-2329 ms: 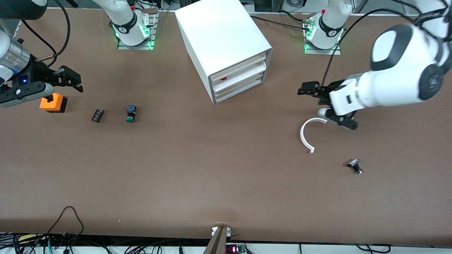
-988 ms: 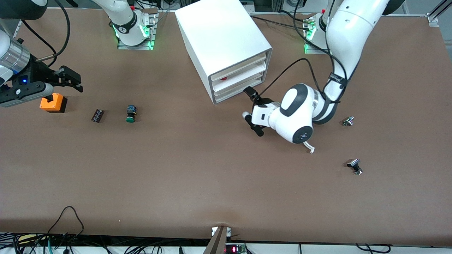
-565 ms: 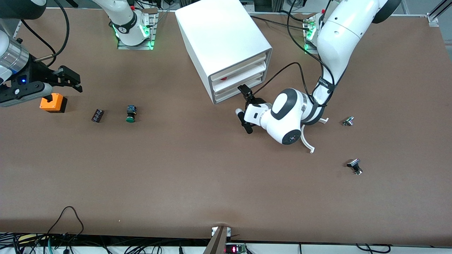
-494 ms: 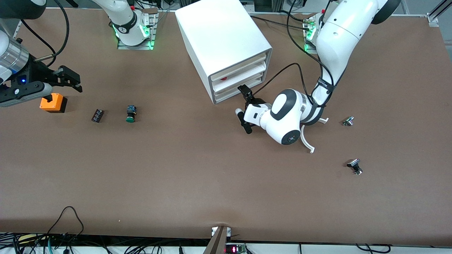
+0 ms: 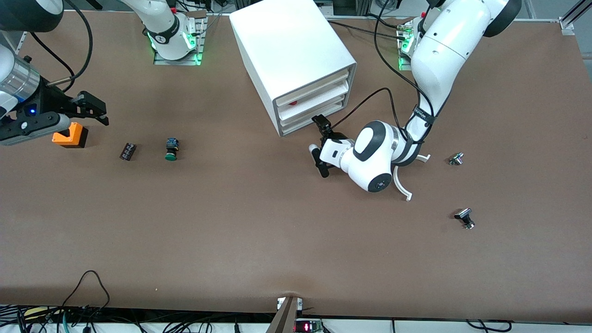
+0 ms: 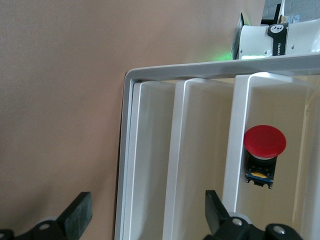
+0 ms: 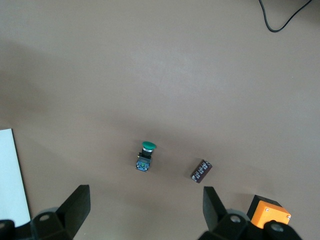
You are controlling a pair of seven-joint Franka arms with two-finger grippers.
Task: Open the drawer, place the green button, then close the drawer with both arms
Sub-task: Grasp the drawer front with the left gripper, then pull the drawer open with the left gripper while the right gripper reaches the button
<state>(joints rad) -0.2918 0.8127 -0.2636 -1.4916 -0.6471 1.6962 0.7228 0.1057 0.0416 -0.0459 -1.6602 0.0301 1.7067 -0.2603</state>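
On the table, button [image 5: 171, 150] lengthwise, green cap toward front camera.

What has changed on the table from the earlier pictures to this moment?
The left gripper swung from over the white curved piece to the cabinet, fingers open in front of the bottom drawer, which is shut. A small metal part came into view. The right gripper waits open by the orange cube; the green button has not moved.

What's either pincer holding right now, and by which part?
Nothing. The left pincer is open in front of the drawer, not gripping it. The right pincer is open above the orange cube. The button lies untouched.
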